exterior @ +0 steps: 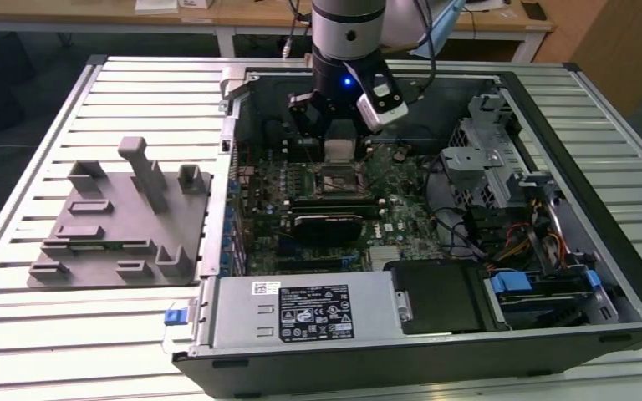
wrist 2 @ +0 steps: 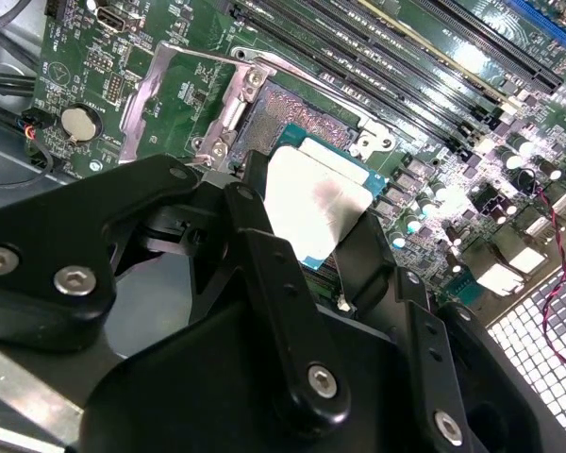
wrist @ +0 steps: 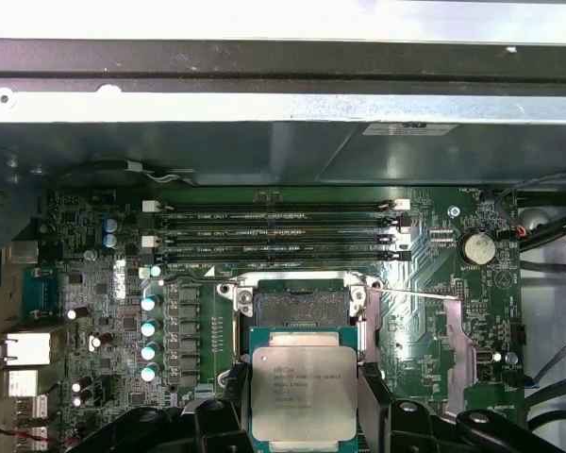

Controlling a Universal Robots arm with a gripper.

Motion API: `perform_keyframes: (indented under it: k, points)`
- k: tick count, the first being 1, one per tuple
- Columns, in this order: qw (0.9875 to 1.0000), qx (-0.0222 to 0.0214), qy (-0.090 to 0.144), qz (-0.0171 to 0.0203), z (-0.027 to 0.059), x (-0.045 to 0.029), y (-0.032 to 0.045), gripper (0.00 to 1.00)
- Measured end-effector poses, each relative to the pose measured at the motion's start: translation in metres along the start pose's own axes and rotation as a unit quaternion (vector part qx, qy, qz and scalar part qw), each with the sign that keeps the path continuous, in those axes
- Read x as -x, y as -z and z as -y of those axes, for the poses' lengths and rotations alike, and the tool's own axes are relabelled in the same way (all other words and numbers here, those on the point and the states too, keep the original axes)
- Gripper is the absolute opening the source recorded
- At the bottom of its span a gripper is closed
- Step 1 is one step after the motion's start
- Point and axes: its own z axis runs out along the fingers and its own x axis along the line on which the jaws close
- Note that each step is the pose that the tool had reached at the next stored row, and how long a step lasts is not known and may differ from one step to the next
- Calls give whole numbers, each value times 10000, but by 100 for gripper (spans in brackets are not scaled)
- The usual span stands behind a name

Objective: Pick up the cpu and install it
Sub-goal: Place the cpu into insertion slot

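The jaws are closed onto the cpu [wrist: 304, 392], one black finger [wrist 2: 264, 269] on each of two opposite edges, its silvery top plate facing up. In both wrist views the chip hangs just over the near edge of the socket [wrist: 302, 304], apart from it and not seated. The socket is bare, and its metal load plate [wrist 2: 170, 94] stands swung open beside it. In the exterior view the socket [exterior: 336, 178] lies at six o'clock from the held chip, on the motherboard [exterior: 410, 209] inside the open computer case [exterior: 588, 125]. At nine o'clock from the case, the grey tray [exterior: 109, 225] rests on the slatted tabletop [exterior: 31, 125]. I judge the pick-up done; alignment, lowering and release remain.
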Motion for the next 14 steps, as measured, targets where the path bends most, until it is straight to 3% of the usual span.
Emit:
perform_keyframes:
  k: [4,7,11,14]
  points:
    - [9997,-11,-234,14,0,0,0,54]
    - [9988,-23,-489,28,0,0,0,54]
    - [9964,-39,-841,48,0,0,-1,54]
    - [9937,-53,-1118,64,0,0,-2,54]
